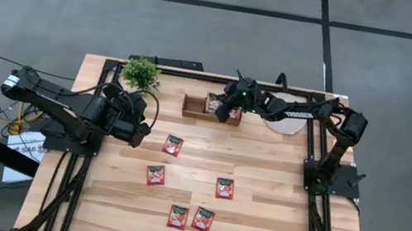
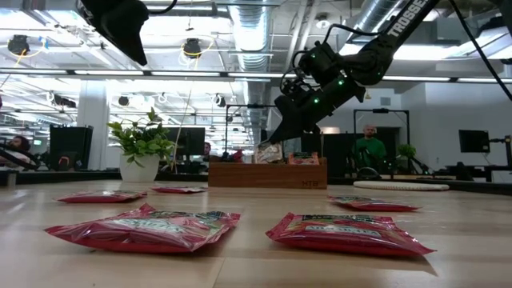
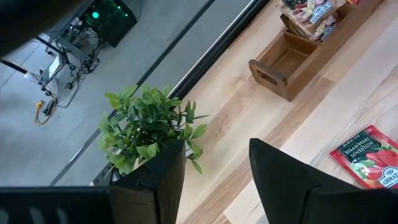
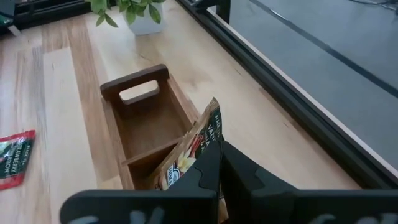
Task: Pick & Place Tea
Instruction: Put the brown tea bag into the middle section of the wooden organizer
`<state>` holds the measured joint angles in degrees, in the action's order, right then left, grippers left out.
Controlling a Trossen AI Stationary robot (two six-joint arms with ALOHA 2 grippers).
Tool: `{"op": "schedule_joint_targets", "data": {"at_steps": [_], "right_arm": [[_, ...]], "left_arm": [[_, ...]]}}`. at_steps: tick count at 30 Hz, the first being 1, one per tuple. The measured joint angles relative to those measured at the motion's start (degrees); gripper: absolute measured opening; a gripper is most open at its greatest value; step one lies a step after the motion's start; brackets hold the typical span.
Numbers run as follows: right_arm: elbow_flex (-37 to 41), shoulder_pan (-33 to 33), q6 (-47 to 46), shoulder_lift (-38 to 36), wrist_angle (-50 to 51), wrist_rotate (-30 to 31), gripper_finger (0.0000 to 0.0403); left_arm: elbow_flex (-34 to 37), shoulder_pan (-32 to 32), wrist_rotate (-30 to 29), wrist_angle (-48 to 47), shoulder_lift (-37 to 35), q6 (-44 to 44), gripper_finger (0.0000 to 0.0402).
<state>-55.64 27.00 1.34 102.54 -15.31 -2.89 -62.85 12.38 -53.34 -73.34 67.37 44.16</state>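
My right fingers (image 4: 219, 163) pinching a pale beige tea sachet (image 4: 198, 144) above the brown wooden tray (image 4: 144, 118), my left fingers (image 3: 214, 180) spread, empty, beside the red sachets (image 1: 173, 145)

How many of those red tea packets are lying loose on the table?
5. One lies nearest the left gripper, two sit mid-table, and two lie side by side at the front. More sit in the wooden box, partly hidden.

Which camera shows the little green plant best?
The left wrist view: the plant is close, with clear leaves. The low view shows it sideways in its white pot. The high view shows it small from above. The right wrist view catches only its bottom.
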Motion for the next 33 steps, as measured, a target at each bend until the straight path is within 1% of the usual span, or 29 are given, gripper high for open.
{"op": "schedule_joint_targets", "data": {"at_steps": [25,28,33], "right_arm": [[-0.07,0.0,0.09,0.0,-0.18,-0.12,0.0001],[-0.07,0.02,0.09,0.0,-0.17,-0.09,0.0016],[-0.07,0.02,0.11,0.0,-0.17,-0.09,0.0076]], "left_arm": [[0.0,0.0,-0.02,0.68,0.0,-1.51,0.0172],[0.0,0.0,-0.02,0.68,0.0,-1.49,0.0172],[0.0,0.0,-0.02,0.68,0.0,-1.49,0.0172]]}}
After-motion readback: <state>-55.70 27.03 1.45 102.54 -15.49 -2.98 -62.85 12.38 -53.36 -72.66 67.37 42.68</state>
